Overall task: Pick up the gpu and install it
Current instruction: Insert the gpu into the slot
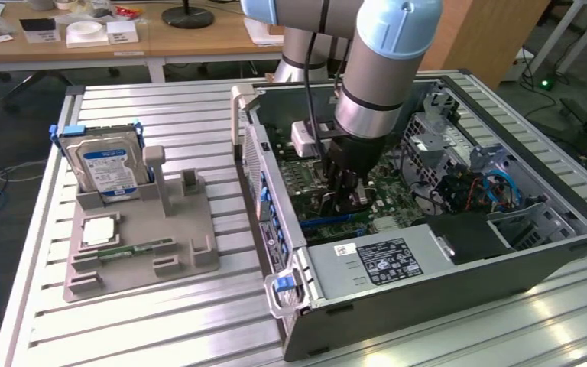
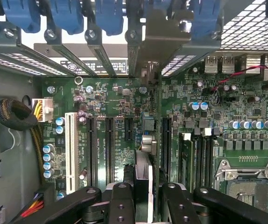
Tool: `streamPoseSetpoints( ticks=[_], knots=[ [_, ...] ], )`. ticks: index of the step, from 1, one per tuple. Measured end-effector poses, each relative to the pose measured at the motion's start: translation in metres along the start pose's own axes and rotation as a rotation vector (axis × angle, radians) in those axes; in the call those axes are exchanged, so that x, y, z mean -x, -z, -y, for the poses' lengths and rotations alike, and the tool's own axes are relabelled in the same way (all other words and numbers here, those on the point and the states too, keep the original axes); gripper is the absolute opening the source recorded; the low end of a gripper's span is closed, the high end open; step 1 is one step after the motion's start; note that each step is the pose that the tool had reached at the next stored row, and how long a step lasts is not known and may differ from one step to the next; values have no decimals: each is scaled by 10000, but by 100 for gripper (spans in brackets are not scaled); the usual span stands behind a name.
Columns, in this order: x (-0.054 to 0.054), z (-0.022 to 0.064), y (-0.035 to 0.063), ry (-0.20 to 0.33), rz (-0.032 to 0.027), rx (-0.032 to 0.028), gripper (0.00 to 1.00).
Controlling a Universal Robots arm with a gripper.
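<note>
My gripper (image 1: 347, 200) reaches down into the open computer case (image 1: 538, 252), just above the green motherboard (image 1: 309, 172). In the wrist view the gripper (image 2: 145, 192) is shut on the gpu (image 2: 143, 172), which I see edge-on between the two black fingers (image 2: 120, 205). The card runs from the fingers towards its silver end bracket (image 2: 155, 51), which stands at the case's rear slot openings. The gpu lies in line with the black expansion slots (image 2: 109, 149) on the board. I cannot tell whether its edge is in a slot.
On the exterior view's left, a grey holder (image 1: 141, 252) carries an upright hard drive with a blue label (image 1: 110, 164) and a narrow green memory stick (image 1: 131, 249). Blue slot latches (image 2: 64, 14), a white slot (image 2: 69, 144), the CPU socket (image 2: 246, 182) and the power supply (image 1: 375, 264) surround the gripper.
</note>
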State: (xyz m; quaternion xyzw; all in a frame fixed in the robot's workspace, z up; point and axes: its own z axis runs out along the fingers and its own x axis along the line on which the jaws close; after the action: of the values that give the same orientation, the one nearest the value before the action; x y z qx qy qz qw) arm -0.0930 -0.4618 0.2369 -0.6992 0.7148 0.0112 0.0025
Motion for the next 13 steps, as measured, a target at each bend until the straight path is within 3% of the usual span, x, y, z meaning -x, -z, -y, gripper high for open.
streamPoseSetpoints(
  ticks=[13],
  knots=[
    [0, -18, -18, 0, 5, -3, 28]
  ],
)
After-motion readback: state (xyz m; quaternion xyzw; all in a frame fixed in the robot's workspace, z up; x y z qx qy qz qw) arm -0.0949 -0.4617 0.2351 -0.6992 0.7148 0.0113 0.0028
